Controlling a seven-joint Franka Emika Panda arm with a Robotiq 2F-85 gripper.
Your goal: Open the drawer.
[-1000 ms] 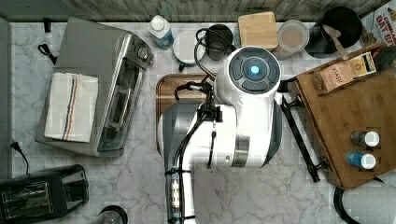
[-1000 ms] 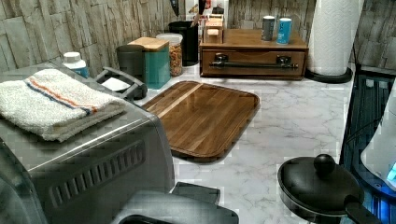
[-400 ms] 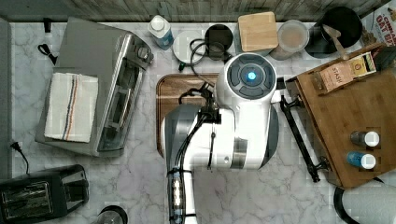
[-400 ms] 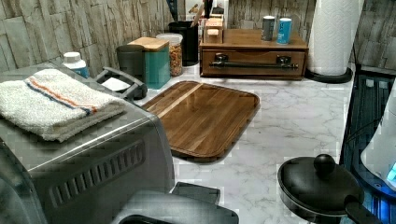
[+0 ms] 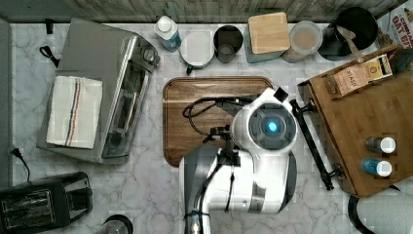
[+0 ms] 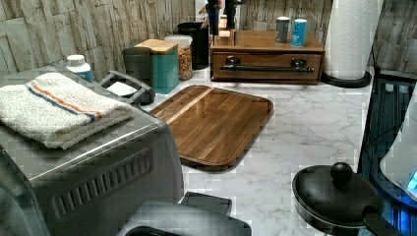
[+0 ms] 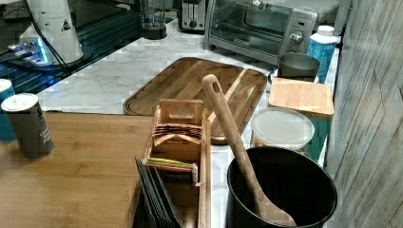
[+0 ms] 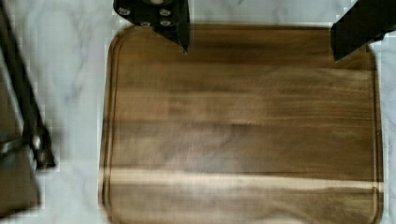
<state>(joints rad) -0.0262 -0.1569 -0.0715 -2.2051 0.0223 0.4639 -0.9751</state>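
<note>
**Marble counter, drawer shut, arm over the tray**

Marble counter (image 6: pixel 314 123) runs beneath everything. In the top view the arm's white body hides part of the dark wooden tray (image 5: pixel 185 117). The drawer (image 6: pixel 268 69) sits closed at the far end in the left view, its black bar handle (image 6: pixel 268 69) across the front; the wrist view cuts that handle off at the edge. The gripper (image 8: pixel 261 32) hangs over the tray, fingers (image 8: pixel 175 25) spread wide apart, empty. Two bottles (image 6: pixel 290 30) stand on the bamboo top. A tea box (image 5: pixel 358 77) reads "STASH".
</note>
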